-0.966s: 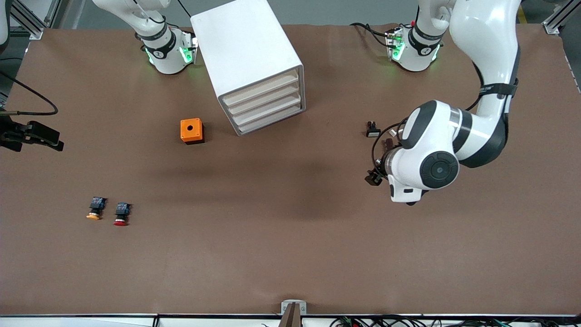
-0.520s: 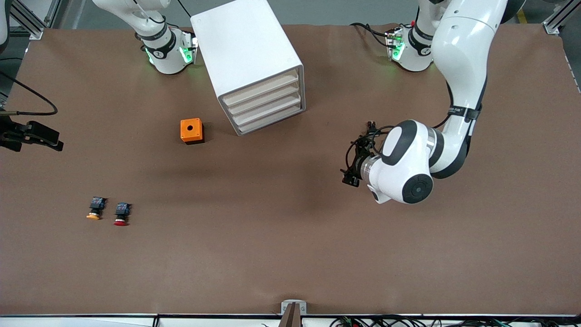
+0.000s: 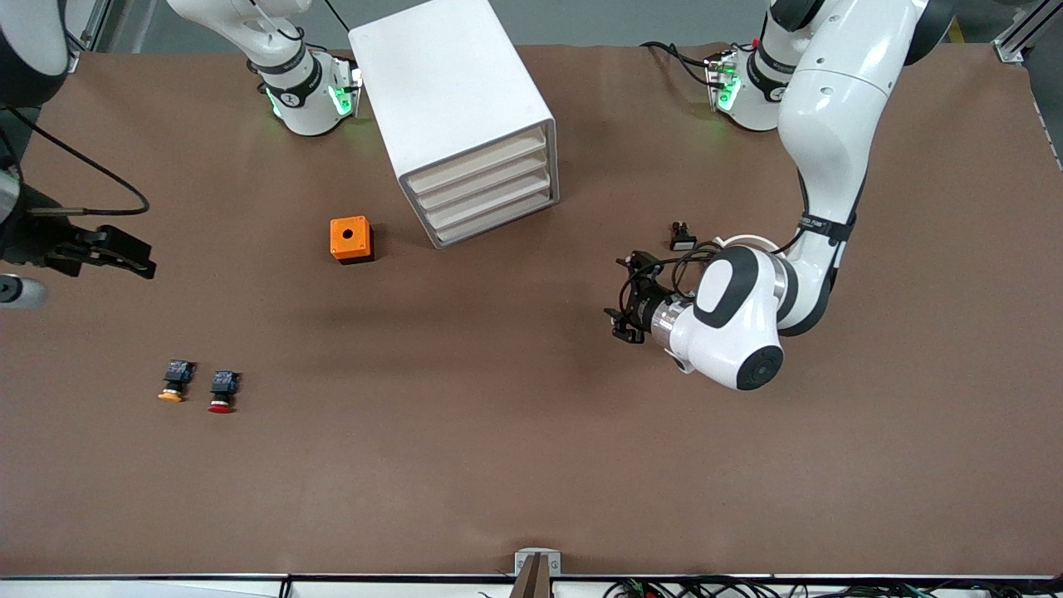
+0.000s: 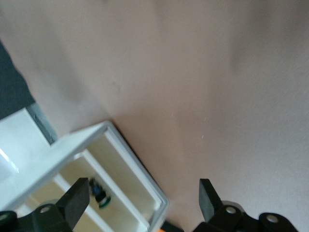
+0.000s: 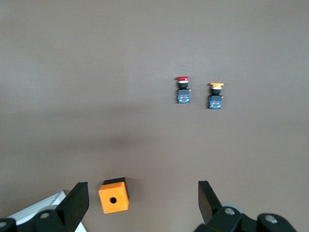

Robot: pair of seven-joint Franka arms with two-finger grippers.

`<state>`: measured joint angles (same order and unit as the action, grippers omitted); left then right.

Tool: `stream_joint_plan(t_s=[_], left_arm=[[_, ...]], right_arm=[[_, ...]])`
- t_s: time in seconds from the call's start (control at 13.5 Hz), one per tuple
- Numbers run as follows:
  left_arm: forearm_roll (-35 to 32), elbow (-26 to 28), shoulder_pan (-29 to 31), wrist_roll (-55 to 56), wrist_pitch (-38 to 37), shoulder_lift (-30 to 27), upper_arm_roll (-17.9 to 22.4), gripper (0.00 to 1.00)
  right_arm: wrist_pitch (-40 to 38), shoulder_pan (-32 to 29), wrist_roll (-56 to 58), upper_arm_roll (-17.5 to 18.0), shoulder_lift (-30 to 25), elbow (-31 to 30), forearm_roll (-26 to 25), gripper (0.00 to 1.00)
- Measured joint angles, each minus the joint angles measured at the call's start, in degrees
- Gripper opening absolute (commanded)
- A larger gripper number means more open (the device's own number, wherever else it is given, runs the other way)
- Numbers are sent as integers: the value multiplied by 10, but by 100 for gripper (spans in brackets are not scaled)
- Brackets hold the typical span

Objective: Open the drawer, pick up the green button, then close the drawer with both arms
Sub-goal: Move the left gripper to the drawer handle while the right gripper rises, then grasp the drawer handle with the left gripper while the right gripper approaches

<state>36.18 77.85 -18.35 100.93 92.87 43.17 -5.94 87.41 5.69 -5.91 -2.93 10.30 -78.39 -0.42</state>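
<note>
The white cabinet (image 3: 453, 100) stands between the arm bases, its four cream drawer fronts (image 3: 482, 187) all pushed in. In the left wrist view the cabinet (image 4: 87, 159) shows close, and the green-capped button (image 4: 100, 194) lies in one of its trays; I cannot tell which. My left gripper (image 3: 621, 297) is open and empty over bare table, toward the left arm's end from the drawer fronts; its own view (image 4: 143, 186) shows the jaws wide apart. My right gripper (image 3: 137, 257) hangs open and empty over the table's edge at the right arm's end (image 5: 142, 186).
An orange box (image 3: 351, 239) with a round hole sits beside the cabinet (image 5: 114, 195). A red-capped button (image 3: 221, 393) and an orange-capped button (image 3: 173, 384) lie nearer the front camera (image 5: 182, 89) (image 5: 215, 95). A small black-and-white part (image 3: 683, 238) lies near the left arm.
The left arm has swung and carried its gripper toward the cabinet's drawer fronts. The right gripper has moved a little inward over the table.
</note>
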Motion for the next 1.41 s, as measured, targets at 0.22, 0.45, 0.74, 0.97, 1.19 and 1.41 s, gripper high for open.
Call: stream_joint_plan(t_s=[0.22, 0.45, 0.74, 0.97, 1.19, 1.41], left_arm=[[44, -1, -11, 74, 0, 2, -3, 100], [56, 0, -45, 160, -1, 8, -6, 100], [58, 0, -113, 227, 1, 32, -7, 100], [80, 1, -130, 230, -1, 43, -6, 100], [110, 1, -157, 254, -1, 67, -7, 93], [119, 1, -188, 259, -1, 78, -7, 64]], right_arm=[[0, 19, -59, 0, 0, 0, 0, 100], [-13, 32, -121, 0, 2, 0, 0, 100], [-14, 45, -153, 1, 15, -1, 1, 100], [-7, 46, -161, 0, 27, -1, 16, 100], [-10, 55, -173, 1, 33, -1, 21, 100], [-11, 98, -258, 2, 36, -1, 21, 100]])
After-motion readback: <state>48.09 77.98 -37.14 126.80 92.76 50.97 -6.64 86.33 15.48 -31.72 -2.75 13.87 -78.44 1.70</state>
